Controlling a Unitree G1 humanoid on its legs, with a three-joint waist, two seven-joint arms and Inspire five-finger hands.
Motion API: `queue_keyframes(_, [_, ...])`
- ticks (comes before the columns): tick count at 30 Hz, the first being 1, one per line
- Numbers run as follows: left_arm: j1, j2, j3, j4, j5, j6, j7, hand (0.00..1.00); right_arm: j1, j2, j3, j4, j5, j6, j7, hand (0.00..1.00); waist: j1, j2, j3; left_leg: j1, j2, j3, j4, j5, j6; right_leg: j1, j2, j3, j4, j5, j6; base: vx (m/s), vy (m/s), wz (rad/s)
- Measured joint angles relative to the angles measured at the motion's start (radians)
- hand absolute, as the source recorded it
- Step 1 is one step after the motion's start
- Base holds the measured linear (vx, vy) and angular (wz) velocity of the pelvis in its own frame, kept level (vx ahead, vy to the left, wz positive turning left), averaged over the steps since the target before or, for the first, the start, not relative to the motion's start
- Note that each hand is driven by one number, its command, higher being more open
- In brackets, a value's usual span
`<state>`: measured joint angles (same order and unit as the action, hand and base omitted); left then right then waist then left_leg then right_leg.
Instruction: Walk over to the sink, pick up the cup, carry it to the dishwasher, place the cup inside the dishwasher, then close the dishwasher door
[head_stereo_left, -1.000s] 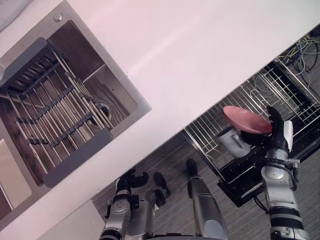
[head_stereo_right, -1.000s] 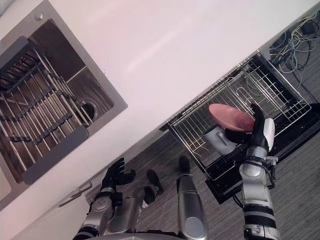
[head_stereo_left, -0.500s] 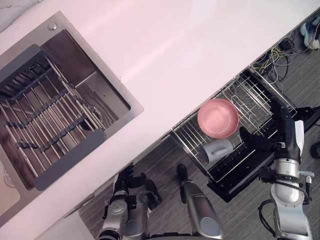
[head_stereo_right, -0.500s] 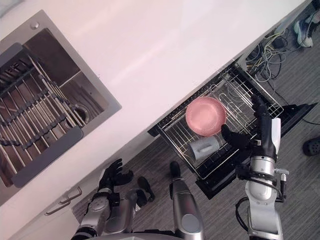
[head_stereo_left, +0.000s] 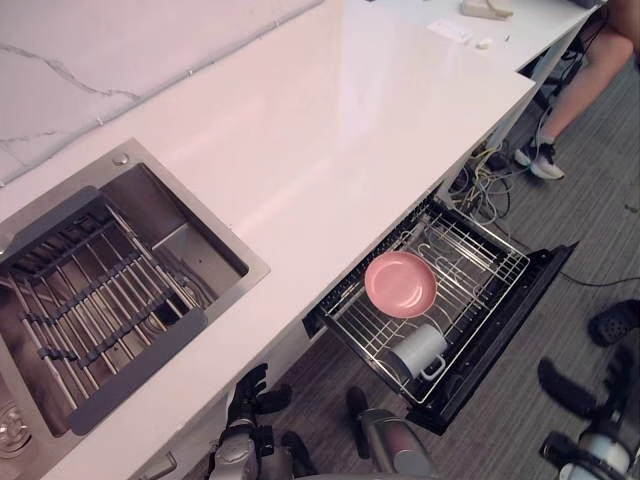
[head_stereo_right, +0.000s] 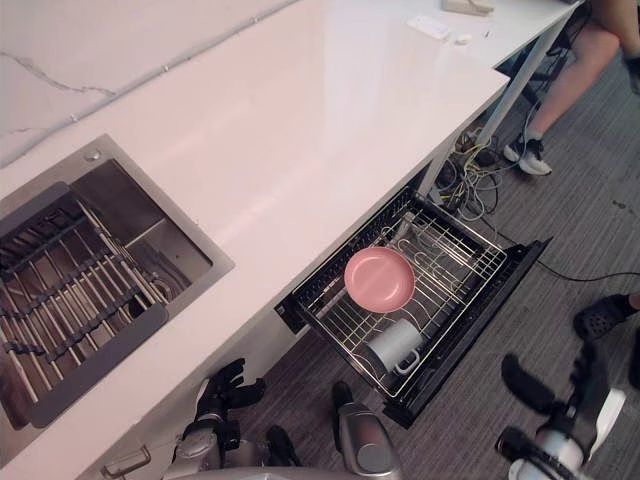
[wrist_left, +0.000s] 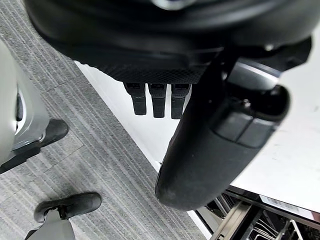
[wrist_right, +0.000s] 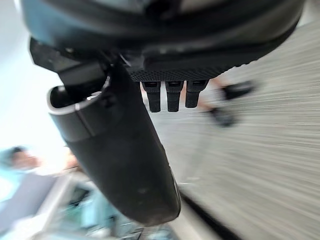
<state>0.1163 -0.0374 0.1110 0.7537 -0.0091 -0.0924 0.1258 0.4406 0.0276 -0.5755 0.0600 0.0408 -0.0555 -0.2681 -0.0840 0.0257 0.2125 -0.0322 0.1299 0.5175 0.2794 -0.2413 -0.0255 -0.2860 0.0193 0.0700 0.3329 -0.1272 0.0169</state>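
Note:
The grey cup (head_stereo_left: 418, 350) lies on its side in the pulled-out wire rack (head_stereo_left: 482, 262) of the dishwasher, just in front of a pink plate (head_stereo_left: 400, 284). The black dishwasher door (head_stereo_left: 522, 300) hangs open beyond the rack. My right hand (head_stereo_left: 570, 390) is at the lower right, over the floor and well clear of the rack; it is open and holds nothing, as the right wrist view (wrist_right: 125, 165) confirms. My left hand (head_stereo_left: 250, 388) hangs open and empty by the cabinet front below the counter.
A steel sink (head_stereo_left: 190, 250) with a grey drying rack (head_stereo_left: 95, 300) is set into the white counter (head_stereo_left: 330, 130) at the left. A tangle of cables (head_stereo_left: 490, 165) lies behind the dishwasher. A person's leg (head_stereo_left: 590, 80) and a dark shoe (head_stereo_left: 612, 322) are on the right.
The camera has swung. My right hand has let go of the plate, which now rests in the rack, and has drawn back towards the lower right.

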Motion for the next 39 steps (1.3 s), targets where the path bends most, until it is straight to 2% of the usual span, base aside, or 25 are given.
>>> queue_keyframes(2, [0.002,-0.001,0.000,0.004,0.000,0.001,0.000,0.90,-0.001,0.000,0.000,0.077,0.043,0.013,0.009,0.90,0.002,0.012,-0.007,-0.005,-0.001,0.005,0.000,-0.021,-0.003,-0.016,-0.002,-0.001,0.022,-0.005,0.004,-0.07,0.003,0.00])
queue_keyframes(5, [0.009,0.006,0.000,0.007,-0.001,0.002,0.000,0.90,-0.028,-0.003,0.001,0.186,0.130,0.009,0.031,0.90,0.005,0.018,-0.011,-0.031,-0.006,0.007,0.018,-0.029,0.009,-0.047,-0.009,0.002,0.051,-0.011,0.005,-0.03,0.003,-0.01])
queue_keyframes(10, [0.002,0.018,0.000,0.006,-0.013,0.002,0.000,0.90,-0.141,-0.026,0.029,0.368,0.357,0.008,0.084,0.90,0.017,0.029,0.007,-0.102,-0.010,0.004,0.059,-0.029,0.009,-0.114,-0.025,0.001,0.087,-0.011,0.005,-0.03,0.002,0.05])
queue_keyframes(13, [-0.013,0.022,0.000,0.002,-0.027,0.000,0.000,0.90,-0.222,-0.059,0.079,0.396,0.434,0.008,0.108,0.90,0.022,0.038,0.039,-0.129,-0.016,-0.002,0.067,-0.031,0.013,-0.139,-0.035,-0.005,0.094,-0.009,0.008,-0.03,0.019,0.08])
queue_keyframes(14, [-0.023,0.025,0.000,-0.008,-0.033,-0.004,0.000,0.90,-0.271,-0.081,0.114,0.393,0.456,0.007,0.111,0.90,0.035,0.040,0.059,-0.146,-0.018,-0.005,0.074,-0.030,0.015,-0.155,-0.039,-0.007,0.099,-0.005,0.007,-0.03,0.017,0.08])
queue_keyframes(17, [-0.042,0.036,0.000,-0.012,-0.046,-0.013,0.000,0.90,-0.285,-0.137,0.170,0.361,0.476,0.006,0.100,0.90,0.044,0.038,0.091,-0.181,-0.021,-0.023,0.077,-0.026,0.021,-0.178,-0.047,-0.021,0.097,-0.002,0.008,-0.01,0.000,0.16])
queue_keyframes(23, [-0.060,0.035,-0.004,-0.031,-0.049,-0.022,0.000,0.90,-0.300,-0.194,0.353,0.239,0.450,0.011,0.063,0.90,0.057,0.044,0.112,-0.214,-0.037,-0.051,0.051,0.019,0.034,-0.186,-0.065,-0.044,0.063,0.022,0.013,0.01,-0.001,0.15])
queue_keyframes(25, [-0.061,0.033,-0.006,-0.044,-0.049,-0.028,0.000,0.90,-0.351,-0.199,0.413,0.228,0.424,0.012,0.051,0.90,0.074,0.045,0.112,-0.216,-0.044,-0.065,0.026,0.041,0.036,-0.179,-0.070,-0.053,0.036,0.037,0.012,-0.01,-0.017,0.21])
queue_keyframes(29, [-0.067,0.026,-0.028,-0.045,-0.050,-0.040,0.003,0.90,-0.465,-0.240,0.489,0.225,0.364,0.025,0.036,0.90,0.122,0.064,0.121,-0.210,-0.050,-0.110,-0.012,0.076,0.031,-0.145,-0.075,-0.096,-0.010,0.060,0.005,-0.04,-0.041,0.34])
queue_keyframes(34, [-0.060,0.027,-0.042,-0.039,-0.049,-0.044,0.004,0.90,-0.553,-0.292,0.537,0.239,0.306,0.062,0.050,0.90,0.140,0.064,0.121,-0.183,-0.067,-0.184,-0.072,0.127,0.025,-0.092,-0.091,-0.164,-0.039,0.065,-0.003,-0.03,-0.055,0.42])
queue_keyframes(39, [-0.053,0.051,-0.057,0.021,-0.047,-0.046,-0.001,0.90,-0.595,-0.375,0.569,0.309,0.151,0.031,0.106,0.90,0.118,0.060,0.116,-0.131,-0.088,-0.288,-0.104,0.146,0.019,-0.004,-0.106,-0.233,-0.071,0.065,-0.002,-0.02,-0.007,0.42])
